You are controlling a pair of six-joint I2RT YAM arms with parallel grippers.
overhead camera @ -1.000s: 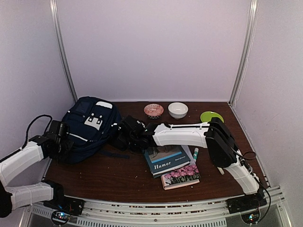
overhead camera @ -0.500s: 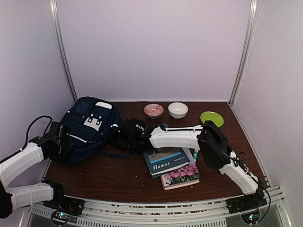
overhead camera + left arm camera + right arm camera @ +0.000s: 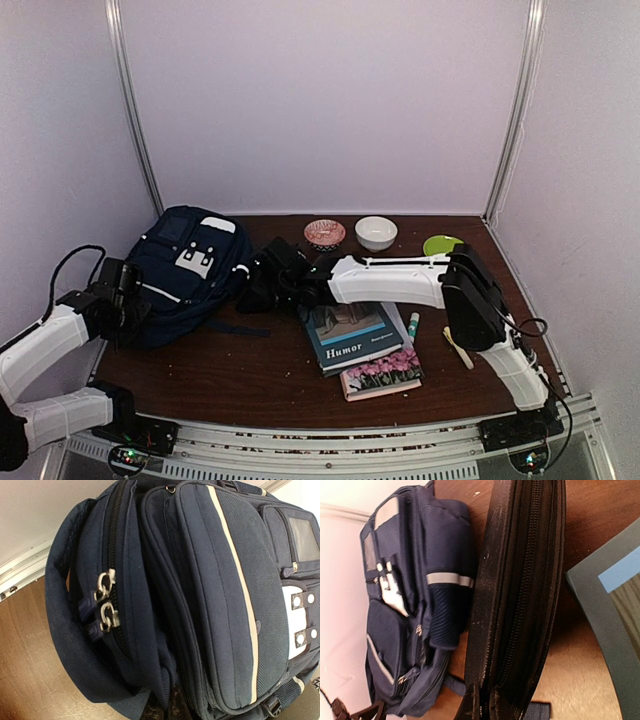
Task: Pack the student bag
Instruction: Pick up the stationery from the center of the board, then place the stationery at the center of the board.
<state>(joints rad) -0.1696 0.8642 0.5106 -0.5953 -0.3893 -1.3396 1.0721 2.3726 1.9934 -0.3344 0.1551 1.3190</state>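
The student bag [image 3: 190,262] lies flat at the table's left, navy with white patches and a white stripe [image 3: 235,575]. Two metal zip pulls [image 3: 104,602] sit together on its side zip. My left gripper [image 3: 127,298] is at the bag's near-left edge, shut on a fold of its fabric [image 3: 165,680]; its fingers barely show at the bottom of the left wrist view. My right gripper [image 3: 274,283] is just right of the bag, shut on the end of a flat black zipped case [image 3: 520,595], which lies beside the bag [image 3: 415,605].
A blue "Humor" book [image 3: 350,338] and a pink-flowered book [image 3: 382,372] lie front centre, with a glue stick [image 3: 413,323] and a small yellow item [image 3: 457,347] to their right. A red patterned bowl [image 3: 325,234], a white bowl [image 3: 376,232] and a green plate [image 3: 440,244] stand at the back.
My right gripper has closed on the black case next to the bag, and its elbow has swung back to the right. The left arm and the bag have hardly moved.
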